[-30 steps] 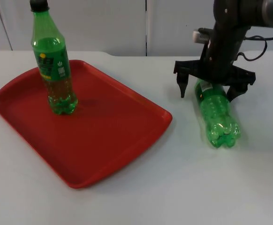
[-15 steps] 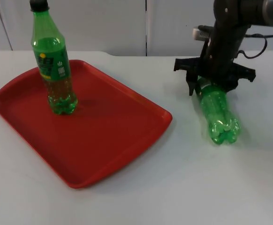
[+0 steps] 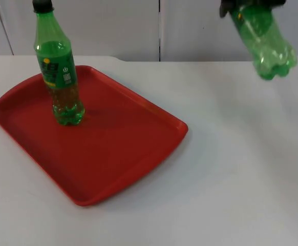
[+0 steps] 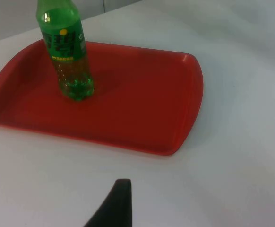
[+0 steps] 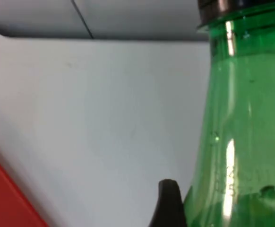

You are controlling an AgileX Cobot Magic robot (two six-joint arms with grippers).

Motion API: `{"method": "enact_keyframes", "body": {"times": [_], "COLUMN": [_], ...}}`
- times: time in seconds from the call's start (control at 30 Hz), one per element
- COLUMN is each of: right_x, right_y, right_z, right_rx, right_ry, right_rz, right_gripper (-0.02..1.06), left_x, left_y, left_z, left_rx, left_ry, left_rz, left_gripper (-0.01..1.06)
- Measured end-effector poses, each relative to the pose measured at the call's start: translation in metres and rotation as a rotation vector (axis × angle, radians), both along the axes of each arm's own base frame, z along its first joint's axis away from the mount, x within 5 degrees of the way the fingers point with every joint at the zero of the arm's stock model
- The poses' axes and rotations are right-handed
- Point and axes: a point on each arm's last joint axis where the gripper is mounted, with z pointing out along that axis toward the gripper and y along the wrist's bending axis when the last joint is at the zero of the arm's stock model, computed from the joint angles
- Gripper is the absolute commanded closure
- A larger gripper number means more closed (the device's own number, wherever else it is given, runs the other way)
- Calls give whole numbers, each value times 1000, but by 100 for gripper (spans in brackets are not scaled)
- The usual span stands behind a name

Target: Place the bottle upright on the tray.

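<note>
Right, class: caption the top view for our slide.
Right gripper lifts a green bottle above the table; a labelled bottle stands on the red tray.

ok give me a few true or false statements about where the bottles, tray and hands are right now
1. A labelled bottle stands upright on the red tray. True.
2. The other green bottle lies on the white table. False: it is tilted in the air, base lowest, held by the right hand.
3. The tray holds two bottles. False: only the upright one.
4. The left hand is above the table beside the tray, touching nothing. True.
5. The upright bottle has a black cap. True.
</note>
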Motion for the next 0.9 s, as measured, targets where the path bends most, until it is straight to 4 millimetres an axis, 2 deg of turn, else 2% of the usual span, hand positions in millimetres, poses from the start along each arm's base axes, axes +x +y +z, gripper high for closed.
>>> {"method": "enact_keyframes", "body": {"times": [0.1,0.17,0.2,0.37,0.4,0.53,0.6,0.67,0.77,0.8,0.9], "right_x": [-14,-24,-24,-46,-46,-71,-78,-95,-120,-120,-146], "right_y": [-7,-12,-12,-22,-22,-33,-36,-42,-52,-52,-56], "right_z": [35,52,52,89,89,115,117,127,131,131,132], "right_rx": [-28,-59,-59,-67,-67,-60,-63,-59,-46,-46,-11], "right_ry": [-37,-39,-39,-75,-75,-113,-118,-148,-198,-198,-298], "right_rz": [34,50,50,60,60,68,75,87,105,105,144], "right_gripper": [105,105,105,105,105,105,105,105,105,105,105], "left_x": [0,0,0,0,0,0,0,0,0,0,0], "left_y": [0,0,0,0,0,0,0,0,0,0,0], "left_z": [0,0,0,0,0,0,0,0,0,0,0], "left_rx": [0,0,0,0,0,0,0,0,0,0,0], "left_ry": [0,0,0,0,0,0,0,0,0,0,0], "left_rz": [0,0,0,0,0,0,0,0,0,0,0], "left_gripper": [0,0,0,0,0,0,0,0,0,0,0]}}
